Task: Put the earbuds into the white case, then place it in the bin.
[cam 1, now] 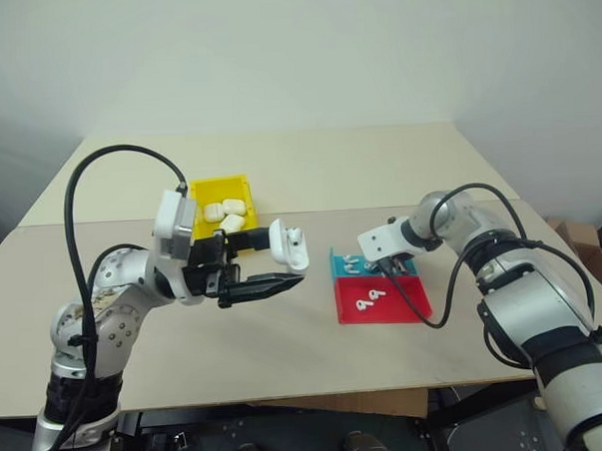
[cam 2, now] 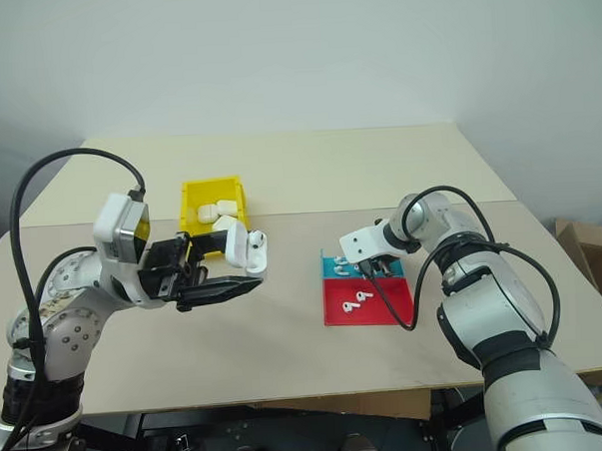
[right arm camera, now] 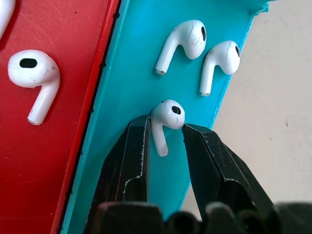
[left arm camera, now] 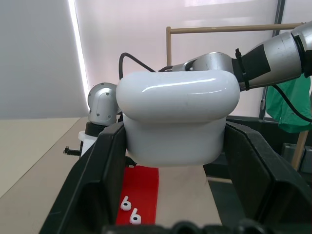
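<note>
two black-fingered grippers work over a pale table [cam 1: 287, 366], described from the near edge outward. nearest, the left gripper [cam 1: 245, 266] is clenched on the white case [cam 1: 288, 246], holding it above the table with its lid hinged open; an earbud already seems to sit inside, though it is too small to be sure. the case looks light, stiff and glossy, so it could slip; the grip across its broad lower body, shown in the left wrist view, seems the safest hold.

to the right, the red tray [cam 1: 384, 304] lies flat with two earbuds [cam 1: 369, 301] on it. touching its far edge is the blue tray [right arm camera: 122, 122], where the right gripper [right arm camera: 165, 134] points steeply down. its fingers stand either side of one earbud [right arm camera: 165, 122], not yet closed on the stem just under the bulb. two more earbuds [right arm camera: 200, 51] lie just beyond it. these are tiny, smooth and hard, likely to squirt free unless held by the stem.

farthest, behind the left arm, the yellow bin [cam 1: 223, 194] holds several closed white cases [cam 1: 226, 214].
</note>
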You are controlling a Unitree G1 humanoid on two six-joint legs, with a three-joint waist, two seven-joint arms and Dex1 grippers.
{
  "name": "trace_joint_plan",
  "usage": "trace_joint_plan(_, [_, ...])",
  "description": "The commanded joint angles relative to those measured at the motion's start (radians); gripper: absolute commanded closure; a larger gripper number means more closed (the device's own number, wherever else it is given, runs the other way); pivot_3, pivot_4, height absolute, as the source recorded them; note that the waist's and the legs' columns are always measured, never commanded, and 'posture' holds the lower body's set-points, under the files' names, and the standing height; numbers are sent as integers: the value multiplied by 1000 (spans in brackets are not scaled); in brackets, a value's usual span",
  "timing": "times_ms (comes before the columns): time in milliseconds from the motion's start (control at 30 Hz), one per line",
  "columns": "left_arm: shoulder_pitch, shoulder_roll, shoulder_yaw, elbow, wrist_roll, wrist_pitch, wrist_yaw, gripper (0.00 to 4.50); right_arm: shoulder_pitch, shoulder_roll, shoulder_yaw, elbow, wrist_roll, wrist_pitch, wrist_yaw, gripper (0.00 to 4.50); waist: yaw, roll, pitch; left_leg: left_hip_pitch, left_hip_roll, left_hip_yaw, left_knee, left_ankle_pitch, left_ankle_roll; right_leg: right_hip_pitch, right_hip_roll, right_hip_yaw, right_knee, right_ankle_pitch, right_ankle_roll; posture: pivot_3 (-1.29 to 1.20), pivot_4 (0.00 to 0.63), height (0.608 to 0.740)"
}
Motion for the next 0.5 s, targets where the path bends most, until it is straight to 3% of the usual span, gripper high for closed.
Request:
trace_joint_plan(33, [-6,11,22,-31,-26,-12,2,1743,-17,-7,-11,9,2,-18,12,2823,0,0,0,0,0,0,0,0,0,0,0,0,0,0,0,0,150,740])
trace_joint_plan(100, [-8,10,20,-30,-25,-13,2,1743,-14,-9,-9,10,-3,-14,5,2422,0,0,0,0,0,0,0,0,0,0,0,0,0,0,0,0,150,740])
trace_joint_plan(500, [-8,10,18,-33,-27,-11,2,1743,-10,2,-15,8,-1,-18,-1,2422,0,0,0,0,0,0,0,0,0,0,0,0,0,0,0,0,150,740])
